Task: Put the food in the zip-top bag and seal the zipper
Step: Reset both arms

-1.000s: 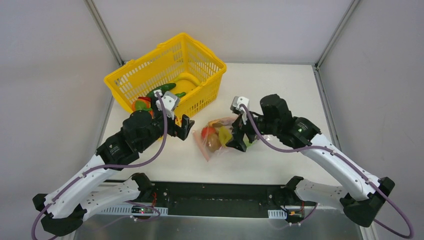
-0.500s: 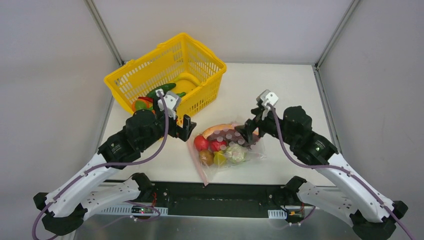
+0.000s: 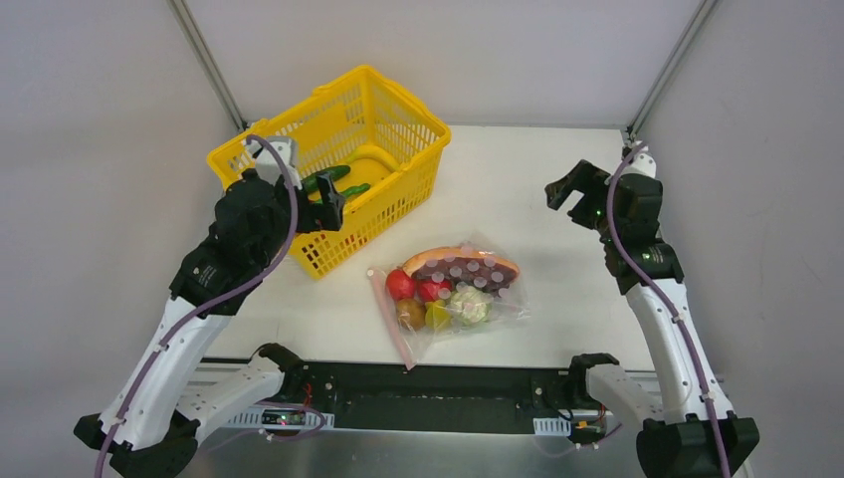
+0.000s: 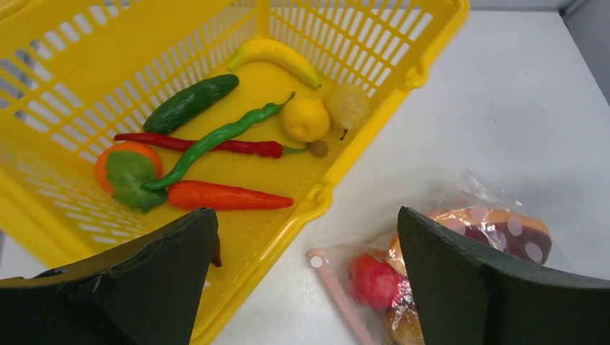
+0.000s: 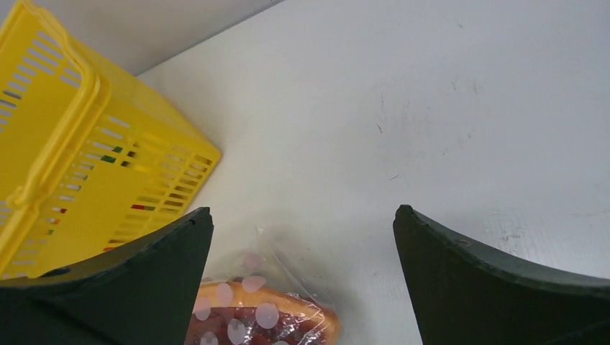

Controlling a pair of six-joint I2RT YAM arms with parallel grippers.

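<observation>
The clear, floppy, pink-dotted zip-top bag [image 3: 501, 299] lies flat near the middle of the white table [image 3: 518, 169], just right of and nearer than the yellow lattice basket [image 3: 299, 139]. The toy food sits inside it: an orange-rimmed melon slice [image 3: 463, 265] at the far side, red tomatoes [image 3: 400, 284], a whitish cauliflower [image 3: 468, 305] and smaller pieces. The thin pink zipper [image 3: 390, 321] runs along the bag's left edge.

The left gripper [image 4: 303, 219] hangs over the basket's near wall, and the right gripper [image 5: 302, 215] is at the far right, well apart from the bag. Both have their jaws spread wide and hold nothing.

The film looks thin, limp and slippery, and the light, lumpy load would likely roll if the bag were lifted. The stiffer zipper strip is the better hold: pin one end and press along from the other.

Only the overhead view shows the strip's whole length, though too small to tell whether it is pressed shut. The left wrist view catches just its far end, plus a banana [image 4: 277, 54], cucumber [image 4: 190, 103], carrot [image 4: 226, 195] and lemon [image 4: 306, 120] in the basket. The right wrist view shows only the melon end of the bag.
</observation>
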